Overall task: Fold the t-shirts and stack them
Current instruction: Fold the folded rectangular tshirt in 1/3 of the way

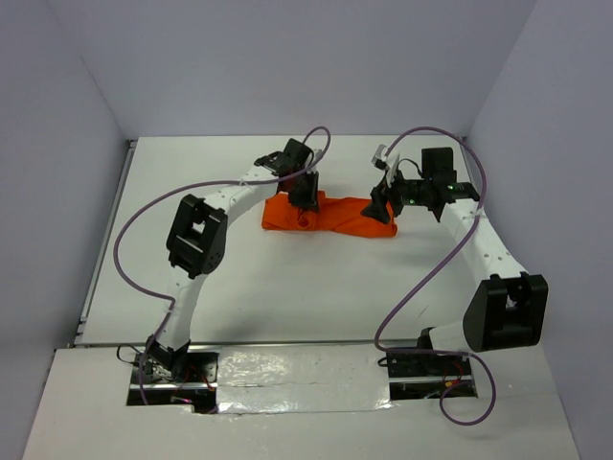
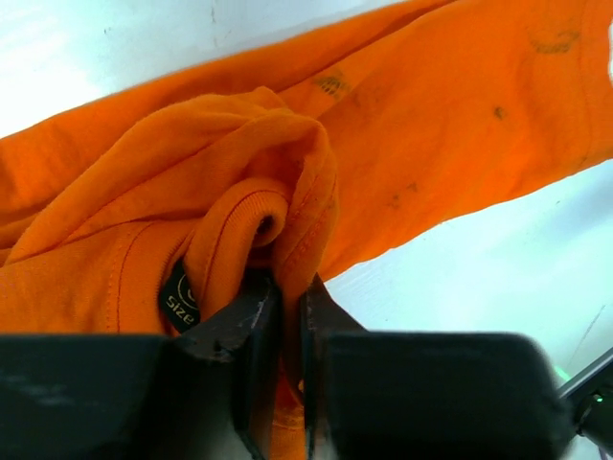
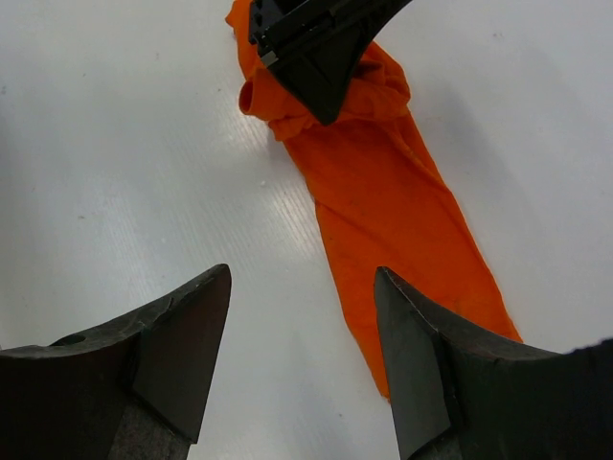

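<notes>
Right now your left gripper (image 2: 290,297) is nipped nearly closed on a bunched fold of the orange t-shirt (image 1: 335,215), which lies crumpled in a long strip on the white table (image 1: 287,287). Your right gripper (image 3: 302,280) hangs at the t-shirt's other end, jaws spread wide, gripping nothing.

T-shirt (image 1: 337,218) on table (image 1: 287,287), left gripper (image 1: 306,205) at its left end (cloth between jaws), right gripper (image 1: 381,212) at the other

Plain booth, evenly lit.
Flat white matte table top (image 1: 287,297); three pale grey-lilac wall panels (image 1: 287,67); crinkled silvery-white sheet (image 1: 297,383) along near edge.
</notes>
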{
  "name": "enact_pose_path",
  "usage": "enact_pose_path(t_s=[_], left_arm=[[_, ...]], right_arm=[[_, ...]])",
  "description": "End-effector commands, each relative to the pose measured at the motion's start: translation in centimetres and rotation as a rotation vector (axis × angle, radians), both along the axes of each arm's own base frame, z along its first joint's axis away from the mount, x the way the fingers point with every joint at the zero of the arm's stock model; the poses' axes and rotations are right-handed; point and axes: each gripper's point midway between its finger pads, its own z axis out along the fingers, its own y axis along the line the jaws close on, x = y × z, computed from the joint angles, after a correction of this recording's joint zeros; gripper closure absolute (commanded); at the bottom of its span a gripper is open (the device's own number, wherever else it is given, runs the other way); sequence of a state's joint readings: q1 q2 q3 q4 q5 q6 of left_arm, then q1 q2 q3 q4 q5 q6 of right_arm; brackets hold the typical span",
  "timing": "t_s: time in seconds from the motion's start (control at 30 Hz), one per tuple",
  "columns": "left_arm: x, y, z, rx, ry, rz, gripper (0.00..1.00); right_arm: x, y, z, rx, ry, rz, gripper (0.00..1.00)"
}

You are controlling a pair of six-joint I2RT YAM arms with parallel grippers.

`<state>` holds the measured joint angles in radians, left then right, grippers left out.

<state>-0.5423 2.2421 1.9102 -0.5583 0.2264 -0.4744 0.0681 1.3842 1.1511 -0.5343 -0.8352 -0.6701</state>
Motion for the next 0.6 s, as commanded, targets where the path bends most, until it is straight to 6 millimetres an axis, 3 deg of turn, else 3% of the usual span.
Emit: enact_pose_path(t_s=[0.0, 0.17, 0.37, 0.43, 0.5, 0.57], left_arm=[[0.0, -1.1, -0.5, -0.023, 0.022, -0.026, 0.75], [0.0, -1.2, -0.8, -0.029, 0.035, -0.025, 0.60], [0.5, -2.1, 1.1, -0.073, 0.014, -0.033, 0.45], [0.3, -2.5, 2.3, -0.102, 0.008, -0.039, 0.40], [0.3, -2.9, 4.3, -0.142, -0.014, -0.045, 0.30], [0.6, -3.4, 7.1, -0.187, -0.061, -0.050, 0.27]], right_arm=[[-0.3, 0.1, 1.5, 0.024, -0.051, 0.011, 0.31], [-0.5, -0.1, 1.4, 0.018, -0.052, 0.009, 0.31], [-0.4, -0.1, 1.6, 0.019, -0.054, 0.009, 0.31], [-0.4, -0.1, 1.7, 0.018, -0.057, 0.010, 0.31], [-0.5, -0.1, 1.9, 0.020, -0.060, 0.012, 0.31], [-0.5, 0.0, 1.9, 0.021, -0.056, 0.013, 0.31]])
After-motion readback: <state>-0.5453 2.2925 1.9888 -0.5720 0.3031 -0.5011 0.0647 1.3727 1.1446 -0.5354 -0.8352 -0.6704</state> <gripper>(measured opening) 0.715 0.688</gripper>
